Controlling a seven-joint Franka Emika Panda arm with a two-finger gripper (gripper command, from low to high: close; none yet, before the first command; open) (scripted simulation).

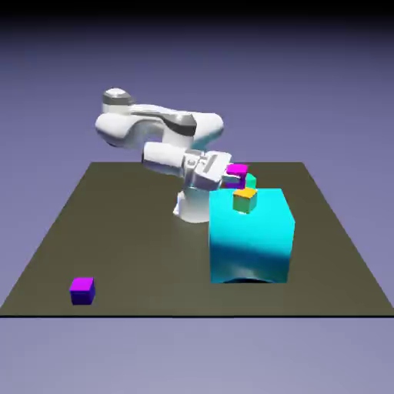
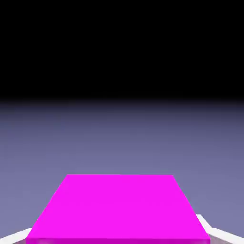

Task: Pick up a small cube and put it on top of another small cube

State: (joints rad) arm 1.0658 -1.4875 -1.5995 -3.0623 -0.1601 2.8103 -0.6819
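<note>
A white, glossy, many-jointed robot arm (image 1: 165,131) rises from its base on a flat, dark olive-brown table (image 1: 131,246) and bends over toward the exterior view's right. Its white two-finger gripper (image 1: 235,179) points sideways rather than straight down, closed on a small all-magenta cube with darker pink-purple sides (image 1: 236,175). That cube is up off the table, at about the height of the top of a big glossy cyan block (image 1: 250,238), and shows just behind the block's upper edge in the exterior view. Whether it touches the block cannot be told. In the hand view the held cube is large, its flat magenta face filling the lower middle, with pale parts of the gripper showing at both of its lower corners. Beyond it lie only a blue-violet backdrop (image 2: 122,143) and, higher up, black. The cyan block stands on the table, right of the arm's base in the exterior view, its lower front edge dark and curved. A small cube with an orange top and yellow-green sides (image 1: 245,201) appears at the block's top front edge; how it is supported is unclear. A small teal-green thing (image 1: 251,181), partly hidden, shows just right of the held cube. Well apart from all these, near the table's front edge at the exterior view's left, a small magenta-topped cube with blue-violet sides (image 1: 82,292) rests upright on the table.
</note>
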